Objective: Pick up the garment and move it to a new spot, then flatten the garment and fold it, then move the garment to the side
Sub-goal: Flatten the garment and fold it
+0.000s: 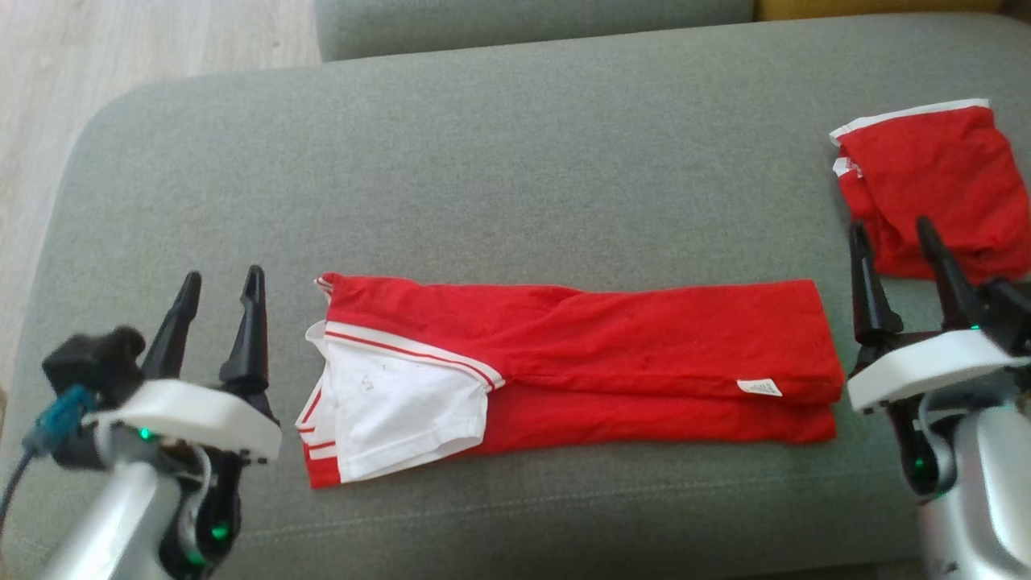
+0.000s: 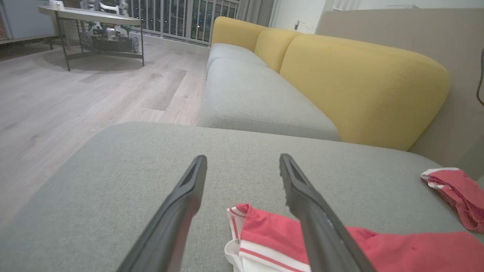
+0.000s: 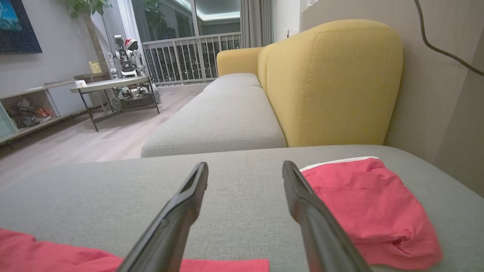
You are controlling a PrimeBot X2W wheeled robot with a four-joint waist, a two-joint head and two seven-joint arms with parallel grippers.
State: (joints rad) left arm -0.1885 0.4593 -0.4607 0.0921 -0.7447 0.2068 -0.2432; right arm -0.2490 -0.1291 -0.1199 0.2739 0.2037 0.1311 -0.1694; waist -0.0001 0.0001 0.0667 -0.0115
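The garment, a red shirt with white-and-red trim and a white inner panel, lies folded into a long flat strip across the grey sofa seat. My left gripper stands open just left of its collar end, holding nothing. In the left wrist view the garment shows low between and right of my open fingers. My right gripper stands open just past the garment's right end, empty. A red edge of the garment shows at the bottom of the right wrist view.
A second red garment lies folded at the seat's far right, behind my right gripper, also the red pile. Yellow backrest cushions rise beyond. The wooden floor drops off on the left. A low table stands far off.
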